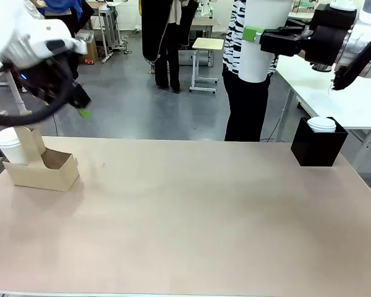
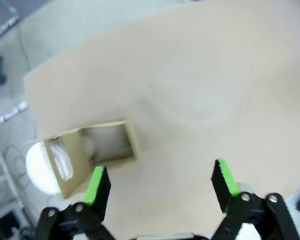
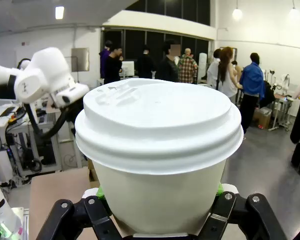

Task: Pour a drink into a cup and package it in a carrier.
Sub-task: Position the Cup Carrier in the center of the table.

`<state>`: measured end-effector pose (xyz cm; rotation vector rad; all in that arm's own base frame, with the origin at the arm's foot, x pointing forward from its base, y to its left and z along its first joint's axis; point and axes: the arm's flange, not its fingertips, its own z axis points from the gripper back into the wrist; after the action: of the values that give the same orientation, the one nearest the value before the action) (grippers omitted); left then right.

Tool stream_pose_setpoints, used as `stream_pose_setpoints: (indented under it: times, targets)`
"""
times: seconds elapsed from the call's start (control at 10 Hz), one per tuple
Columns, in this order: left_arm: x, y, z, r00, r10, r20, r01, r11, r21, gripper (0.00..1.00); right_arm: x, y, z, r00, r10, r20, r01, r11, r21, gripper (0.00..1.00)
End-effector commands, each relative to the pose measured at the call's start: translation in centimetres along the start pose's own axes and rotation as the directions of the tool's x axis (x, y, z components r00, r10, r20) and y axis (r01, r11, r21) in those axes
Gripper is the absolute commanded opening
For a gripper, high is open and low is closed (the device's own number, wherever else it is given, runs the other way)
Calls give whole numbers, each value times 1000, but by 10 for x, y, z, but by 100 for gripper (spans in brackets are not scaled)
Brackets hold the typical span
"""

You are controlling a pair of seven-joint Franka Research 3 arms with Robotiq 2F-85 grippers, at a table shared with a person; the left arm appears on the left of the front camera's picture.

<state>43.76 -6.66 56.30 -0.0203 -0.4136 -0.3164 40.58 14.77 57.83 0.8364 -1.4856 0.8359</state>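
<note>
The tan carrier point(image 1: 46, 168) stands at the table's far left, with a lidded white cup point(image 1: 8, 146) in its left slot and its right slot empty. My left gripper point(image 1: 81, 106) hovers open above and to the right of it. The left wrist view looks down at mostly bare table between the fingers point(image 2: 98, 186), with the carrier point(image 2: 102, 147) and that cup point(image 2: 40, 169) at the left. High at the right, my right gripper point(image 1: 260, 37) is shut on a second lidded white cup point(image 1: 258, 43), held upright well above the table. That cup point(image 3: 160, 150) looms large in the right wrist view. The drink is hidden.
A black square box point(image 1: 317, 148) topped with stacked white lids point(image 1: 322, 124) sits at the table's far right corner. A person in a striped top point(image 1: 235, 37) stands behind the table's far edge, behind the raised cup. The tabletop point(image 1: 191, 210) is bare between carrier and box.
</note>
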Motion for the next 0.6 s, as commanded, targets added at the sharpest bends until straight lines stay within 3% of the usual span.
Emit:
stream_pose_setpoints:
  times: [0.0,0.2,0.5]
  targets:
    - [0,38,12,983,178,-46,-176,983,54,100,1,-1,-3,1000,15,25,-15,1000,-4,80]
    - [-14,77,15,949,312,-54,-302,943,136,100,1,-1,-3,1000,15,25,-15,1000,-4,80]
    - [-36,110,-21,938,340,-73,-331,938,106,100,1,-1,-3,1000,15,25,-15,1000,-4,80]
